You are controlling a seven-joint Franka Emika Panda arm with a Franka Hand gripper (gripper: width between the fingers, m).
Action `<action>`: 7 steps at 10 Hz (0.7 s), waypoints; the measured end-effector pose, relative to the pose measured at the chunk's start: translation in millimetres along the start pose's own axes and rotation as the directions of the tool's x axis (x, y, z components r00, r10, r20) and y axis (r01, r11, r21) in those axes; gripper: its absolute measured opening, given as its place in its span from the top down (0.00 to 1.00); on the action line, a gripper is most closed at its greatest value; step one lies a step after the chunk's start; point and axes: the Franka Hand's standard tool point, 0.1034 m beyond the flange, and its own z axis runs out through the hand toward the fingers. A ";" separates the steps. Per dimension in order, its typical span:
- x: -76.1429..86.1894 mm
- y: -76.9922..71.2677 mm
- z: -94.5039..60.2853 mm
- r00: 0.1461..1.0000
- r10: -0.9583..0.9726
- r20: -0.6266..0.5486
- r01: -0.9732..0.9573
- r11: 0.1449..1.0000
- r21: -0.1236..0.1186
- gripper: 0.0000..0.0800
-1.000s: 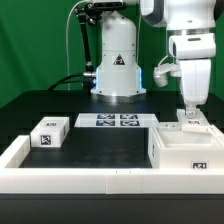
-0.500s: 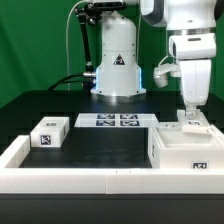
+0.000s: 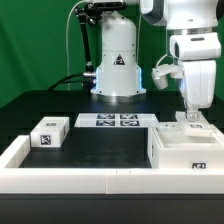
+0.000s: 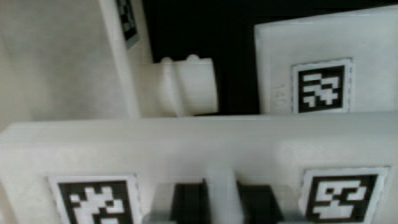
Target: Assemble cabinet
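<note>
The cabinet (image 3: 182, 152), a large white box with a tag on its front, stands at the exterior view's right. My gripper (image 3: 192, 117) hangs straight down over its back edge. In the wrist view my gripper (image 4: 210, 203) has its two dark fingers (image 4: 178, 203) pressed on a thin white strip of a white tagged part (image 4: 214, 150) that carries two tags. Beyond it I see a round white peg (image 4: 187, 85) and another tagged white face (image 4: 329, 80). A small white tagged block (image 3: 50, 132) lies at the exterior view's left, far from my gripper.
The marker board (image 3: 107, 121) lies flat at the back middle, in front of the arm's base (image 3: 117, 65). A long low white rail (image 3: 80, 177) edges the black table along the front and the left side.
My gripper and hand have shifted very slightly. The cabinet and the small block have not moved.
</note>
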 end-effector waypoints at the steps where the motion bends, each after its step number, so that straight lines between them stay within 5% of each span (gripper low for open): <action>1: -0.1 -0.2 0.3 1.000 0.000 0.000 0.000 1.000 0.001 0.91; 4: -0.4 1.0 0.6 1.000 0.000 -0.001 0.000 1.000 0.000 0.91; 7: 1.4 38.8 0.4 1.000 0.001 -0.016 -0.001 1.000 -0.014 0.91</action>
